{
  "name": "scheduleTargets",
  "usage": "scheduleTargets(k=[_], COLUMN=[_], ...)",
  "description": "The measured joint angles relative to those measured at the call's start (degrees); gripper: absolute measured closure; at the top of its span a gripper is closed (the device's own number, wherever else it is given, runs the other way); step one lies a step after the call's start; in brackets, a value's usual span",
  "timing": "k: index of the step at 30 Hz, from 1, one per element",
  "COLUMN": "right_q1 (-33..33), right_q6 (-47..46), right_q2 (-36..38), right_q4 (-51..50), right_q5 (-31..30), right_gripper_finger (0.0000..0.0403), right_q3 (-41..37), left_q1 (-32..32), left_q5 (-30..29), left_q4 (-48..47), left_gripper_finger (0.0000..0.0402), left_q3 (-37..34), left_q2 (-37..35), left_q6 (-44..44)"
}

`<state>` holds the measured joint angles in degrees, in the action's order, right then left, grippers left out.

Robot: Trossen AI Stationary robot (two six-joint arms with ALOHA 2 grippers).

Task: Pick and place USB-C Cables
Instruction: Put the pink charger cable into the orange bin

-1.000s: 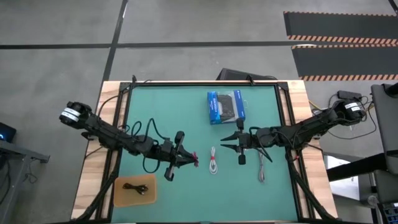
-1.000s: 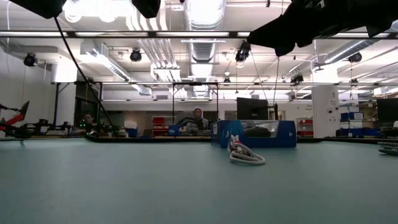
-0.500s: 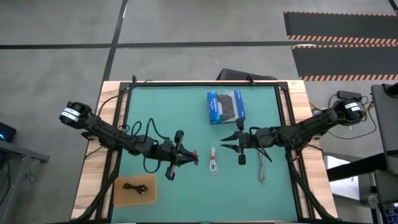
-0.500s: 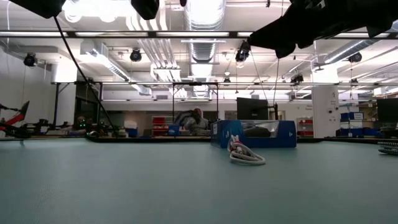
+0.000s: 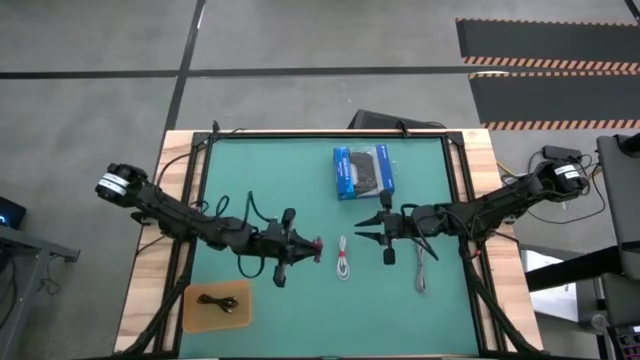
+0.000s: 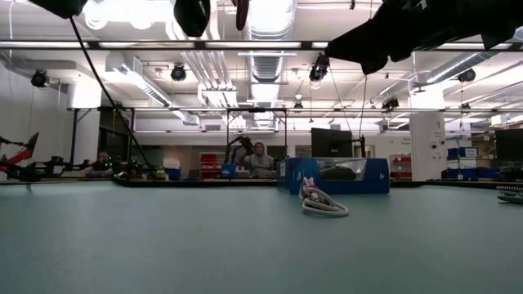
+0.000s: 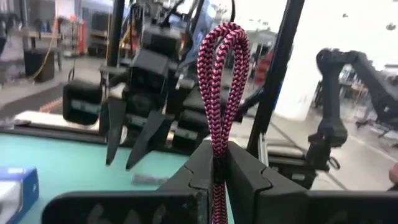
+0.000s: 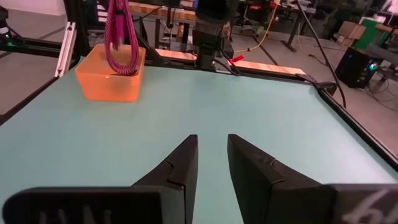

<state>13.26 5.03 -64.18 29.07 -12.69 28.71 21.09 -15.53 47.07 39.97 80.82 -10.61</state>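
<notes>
Robotics lab: exposed ducts [image 6: 265,33], workbenches.

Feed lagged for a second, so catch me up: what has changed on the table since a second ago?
The left gripper, shut on the red cable, has carried it a little toward the table's middle and turned slightly. Unchanged: the right gripper waits open over the mat, the white cable and grey cable lie where they were, the black cable stays in the orange tray.

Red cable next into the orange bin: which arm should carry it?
Left. The left gripper is already shut on the red cable, and the orange bin sits on its side of the table. The right gripper hovers empty near the white cable.
</notes>
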Motion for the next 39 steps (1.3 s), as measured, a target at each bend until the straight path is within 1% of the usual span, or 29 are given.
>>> scheduleTargets(k=[4,11,17,21,27,29,33,36,39], right_q1=[0.01,0.0,0.0,-0.02,-0.02,-0.02,-0.02,-0.02,-0.02], right_q6=[2.02,6.62,7.0,6.5,5.93,5.3,5.02,4.75,4.51], right_q2=[0.02,0.07,0.78,1.44,1.53,1.53,1.53,1.53,1.53], right_q4=[1.37,6.4,6.26,5.45,4.28,4.12,4.14,4.15,4.14], right_q5=[2.67,2.67,2.67,2.67,2.65,2.63,2.63,2.62,2.6], right_gripper_finger=[0.0326,0.0326,0.0326,0.0326,0.0326,0.0326,0.0326,0.0326,0.0326], right_q3=[-0.07,-0.68,-0.88,-0.92,-0.98,-1.01,-1.05,-1.07,-1.09], left_q1=[0.02,0.13,0.21,0.54,1.59,2.05,2.76,3.71,5.35], left_q5=[0.0,0.04,0.24,0.49,2.48,3.89,9.6,15.03,19.19], left_q4=[-9.3,-26.53,-42.76,-54.75,-76.44,-83.21,-92.84,-97.46,-101.28], left_gripper_finger=[0.0391,0.0391,0.0391,0.0391,0.0391,0.0391,0.0391,0.0391,0.0391], left_q3=[3.57,9.52,13.99,17.31,22.91,24.61,26.36,26.75,26.88], left_q2=[-0.01,-0.35,-1.67,-2.42,-3.02,-3.02,-3.07,-3.07,-3.07], left_q6=[-2.65,-5.62,-10.58,-15.95,-25.19,-27.77,-31.14,-32.57,-31.07])
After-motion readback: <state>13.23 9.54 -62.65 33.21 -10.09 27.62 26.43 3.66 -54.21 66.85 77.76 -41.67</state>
